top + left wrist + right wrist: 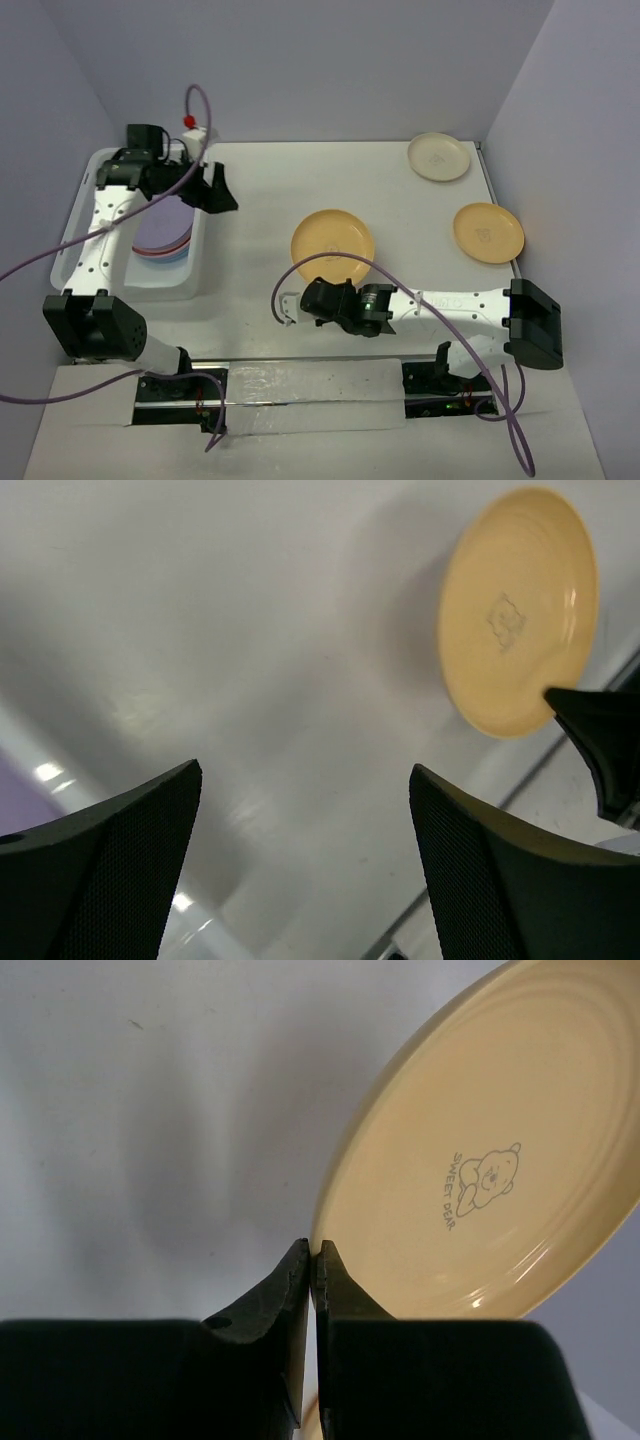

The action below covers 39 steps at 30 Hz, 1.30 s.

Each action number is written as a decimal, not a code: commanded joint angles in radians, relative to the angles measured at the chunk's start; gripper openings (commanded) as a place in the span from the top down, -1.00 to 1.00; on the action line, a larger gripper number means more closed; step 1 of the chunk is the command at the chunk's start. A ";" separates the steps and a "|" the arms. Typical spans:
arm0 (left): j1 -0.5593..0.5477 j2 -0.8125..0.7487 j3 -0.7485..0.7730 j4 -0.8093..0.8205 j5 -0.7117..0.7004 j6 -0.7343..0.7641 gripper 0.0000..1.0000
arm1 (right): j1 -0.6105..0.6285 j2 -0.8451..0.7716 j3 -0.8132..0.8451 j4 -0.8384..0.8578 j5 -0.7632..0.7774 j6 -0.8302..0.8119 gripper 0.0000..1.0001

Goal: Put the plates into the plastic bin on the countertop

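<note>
My right gripper [318, 299] is shut on the near rim of an orange-yellow plate [333, 243] in the middle of the countertop [270, 190]. In the right wrist view the shut gripper [313, 1250] pinches that plate [490, 1160], which carries a bear print. The plastic bin [130, 285] stands at the left and holds a stack of plates with a purple one [160, 225] on top. My left gripper [222, 190] is open and empty just right of the bin's far end. In the left wrist view it [305, 770] hangs over bare countertop, with the held plate [515, 610] beyond.
A cream plate [438, 157] lies at the far right corner and another orange-yellow plate [488, 232] lies near the right wall. Walls close the table at the back and both sides. A purple cable [200, 110] loops above the left arm.
</note>
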State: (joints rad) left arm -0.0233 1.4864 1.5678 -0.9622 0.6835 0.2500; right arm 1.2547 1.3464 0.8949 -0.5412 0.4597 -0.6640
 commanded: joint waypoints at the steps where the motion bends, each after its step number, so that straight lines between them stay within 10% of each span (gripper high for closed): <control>1: -0.147 -0.044 -0.081 0.068 -0.073 -0.057 -0.81 | 0.065 -0.038 -0.005 0.162 0.220 -0.124 1.00; 18: -0.457 0.026 -0.127 0.205 -0.245 -0.133 -0.58 | 0.192 -0.002 0.084 0.110 0.224 -0.074 1.00; 29: -0.454 0.043 -0.135 0.249 -0.352 -0.166 1.00 | 0.218 -0.003 0.102 0.099 0.248 -0.026 0.98; 34: -0.395 0.020 -0.118 0.244 -0.335 -0.175 1.00 | 0.189 -0.016 0.086 0.104 0.262 0.037 -0.76; 39: -0.115 0.018 -0.019 0.177 -0.229 -0.158 1.00 | -0.004 -0.088 0.129 0.074 0.206 0.149 -1.00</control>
State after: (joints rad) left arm -0.3296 1.5266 1.4328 -0.7696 0.3903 0.0885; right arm 1.3956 1.3458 0.9500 -0.4604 0.6679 -0.6325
